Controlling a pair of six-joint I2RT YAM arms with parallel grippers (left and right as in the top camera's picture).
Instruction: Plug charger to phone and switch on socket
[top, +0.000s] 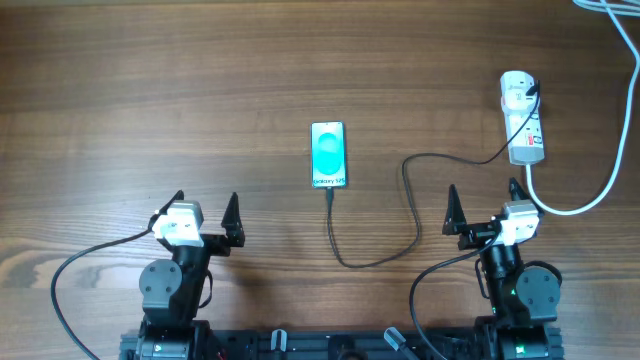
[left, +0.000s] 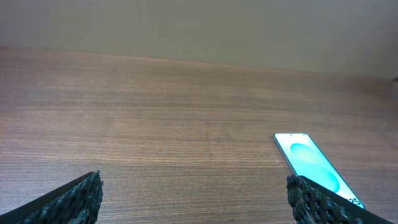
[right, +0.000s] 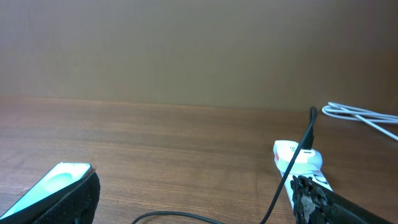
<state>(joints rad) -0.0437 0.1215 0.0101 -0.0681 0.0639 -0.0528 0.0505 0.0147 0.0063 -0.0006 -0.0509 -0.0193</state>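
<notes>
Two grippers sit at the near edge of the wooden table (top: 120, 80), each with its jaws spread wide and nothing between them: left gripper (top: 205, 203), right gripper (top: 482, 193). The phone (top: 328, 155) lies flat at centre, between the two arms and beyond both. Its lit face is turned upward and its near short end faces the robot, so the port can be reached from the robot's side. The charger (top: 410, 185) runs from that end in a slack loop toward the right gripper, then away to the socket (top: 523, 120) at far right. Its tip meets the phone's edge, though whether it is fully seated cannot be told. The socket lies lengthwise just beyond and slightly right of the right gripper, its white cord (top: 585, 205) curling off to the right; the switch state is not legible. By position, the right arm is judged the nearer one for pressing the switch, the left for steadying the phone.
</notes>
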